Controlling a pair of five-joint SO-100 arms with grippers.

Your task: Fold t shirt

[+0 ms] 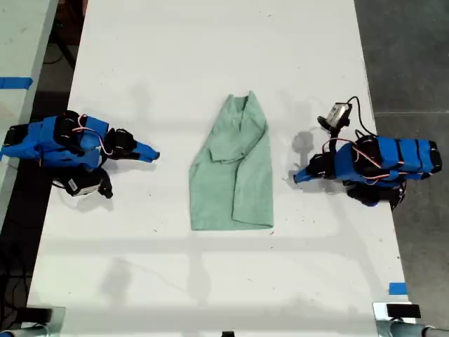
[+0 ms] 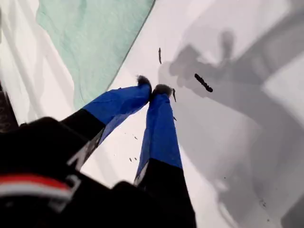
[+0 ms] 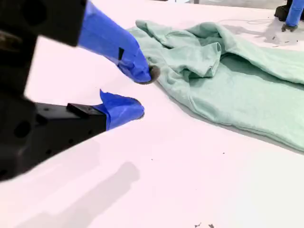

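Exterior view showing the t shirt (image 1: 235,168) lying half-folded at frame centre, my first gripper (image 1: 297,177) clenched empty at its right and my second gripper (image 1: 153,154) parted at its left, risking pinching one layer and dragging the fold apart.

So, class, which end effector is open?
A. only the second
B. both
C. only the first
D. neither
A: my second end effector shows a clear gap between its tips beside the shirt, while the tips of my first end effector meet.
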